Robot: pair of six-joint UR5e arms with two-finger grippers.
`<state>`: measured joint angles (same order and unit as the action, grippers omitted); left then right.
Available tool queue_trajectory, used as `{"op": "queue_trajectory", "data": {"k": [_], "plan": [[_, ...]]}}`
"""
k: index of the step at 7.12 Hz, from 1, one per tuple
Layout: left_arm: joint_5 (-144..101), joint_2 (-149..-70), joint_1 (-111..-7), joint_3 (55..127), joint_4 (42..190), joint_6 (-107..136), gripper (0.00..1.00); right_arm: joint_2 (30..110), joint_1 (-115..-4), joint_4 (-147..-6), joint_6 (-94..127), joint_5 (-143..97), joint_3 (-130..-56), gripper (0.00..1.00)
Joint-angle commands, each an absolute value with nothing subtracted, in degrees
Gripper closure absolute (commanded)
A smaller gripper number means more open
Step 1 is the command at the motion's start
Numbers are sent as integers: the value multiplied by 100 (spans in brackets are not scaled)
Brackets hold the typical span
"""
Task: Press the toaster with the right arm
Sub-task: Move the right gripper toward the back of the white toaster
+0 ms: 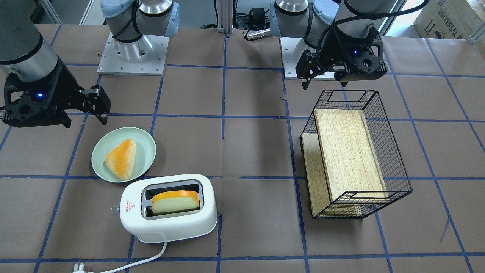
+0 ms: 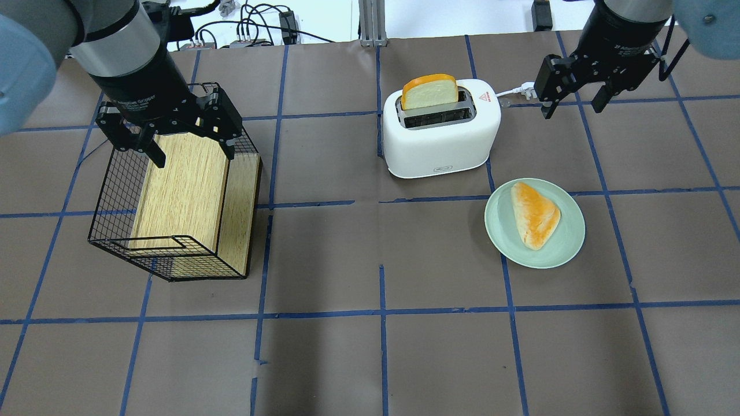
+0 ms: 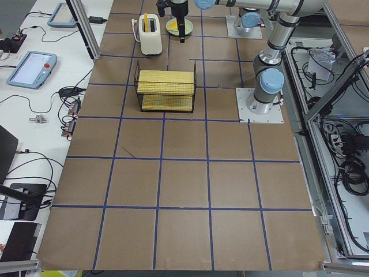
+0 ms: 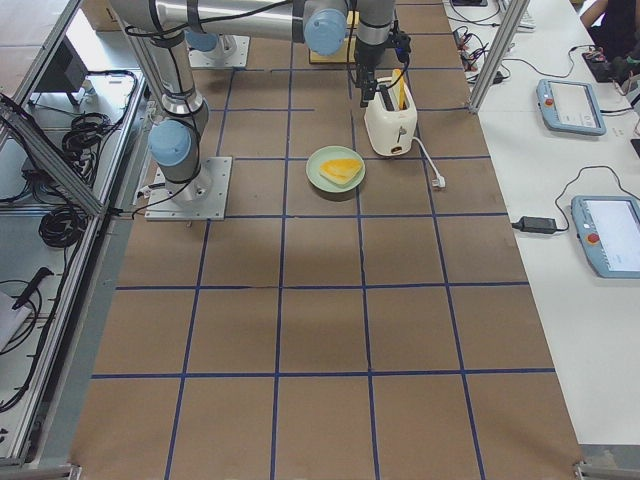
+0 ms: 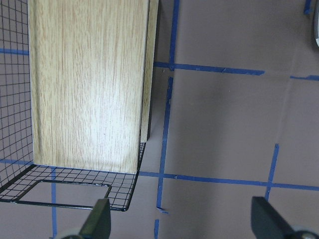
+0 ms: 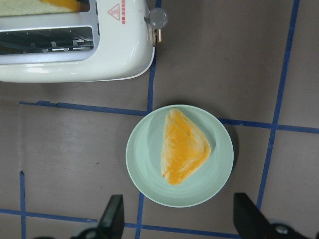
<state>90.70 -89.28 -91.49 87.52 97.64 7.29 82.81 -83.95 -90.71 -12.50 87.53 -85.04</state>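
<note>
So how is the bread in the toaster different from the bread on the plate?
The toaster bread stands upright in a slot of the toaster, poking out; the plate bread lies flat on the green plate. The toaster bread is a round-topped slice with a pale face; the plate bread is a triangle, mostly orange. Both have an orange crust.

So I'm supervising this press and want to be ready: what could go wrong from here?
The clear knob on the toaster is small; the right gripper, jaws open, could straddle it or slip off. The plate lies close beside that end, below the gripper; a descent off target might strike it. Pushing at one end may also tip or slide the toaster.
</note>
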Motion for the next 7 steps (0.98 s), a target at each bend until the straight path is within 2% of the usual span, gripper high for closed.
{"op": "queue_trajectory", "data": {"k": [1, 4, 7], "plan": [[9070, -8930, -9149, 8754, 9765, 729, 0, 8087, -8332, -9167, -1423, 8141, -8403, 98], [9070, -8921, -9149, 8754, 9765, 729, 0, 7648, -7544, -9141, -2204, 6771, -8236, 100], [9070, -8930, -9149, 8754, 9765, 729, 0, 7288, -7462, -9141, -2347, 6609, -7982, 100]]}}
